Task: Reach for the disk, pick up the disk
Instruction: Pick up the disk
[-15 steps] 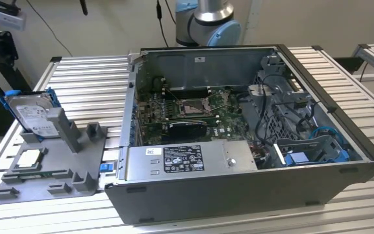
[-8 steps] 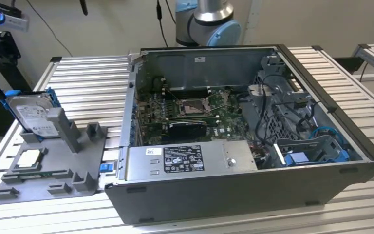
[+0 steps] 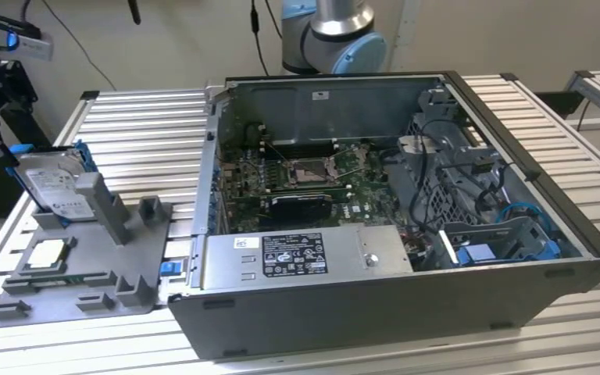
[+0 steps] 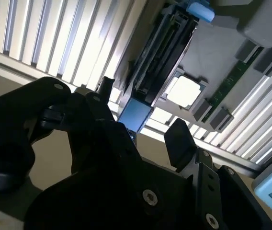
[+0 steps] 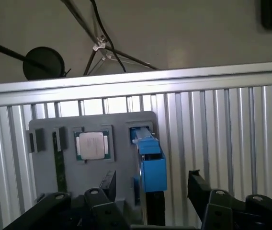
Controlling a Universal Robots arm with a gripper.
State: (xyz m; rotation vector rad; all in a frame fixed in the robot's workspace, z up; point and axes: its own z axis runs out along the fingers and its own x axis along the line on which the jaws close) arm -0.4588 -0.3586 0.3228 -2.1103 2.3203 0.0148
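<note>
End effector (image 5: 151,177) hangs open over the standing disk (image 5: 148,143), one finger on each side.

Noted disk (image 3: 52,186): silver-grey hard drive w/ white label, clipped in bright blue frame. Stands on edge, approx. upright, slotted in grey fixture (image 3: 138,250) at exterior view's left. Label side visible.

Silver-grey disk (image 3: 44,173), white label (image 3: 58,199), bright blue frame (image 3: 81,156), on the grey holder (image 3: 123,269); beside the holder, dark grey case (image 3: 383,312); silvery ribbed table (image 3: 144,133).
</note>
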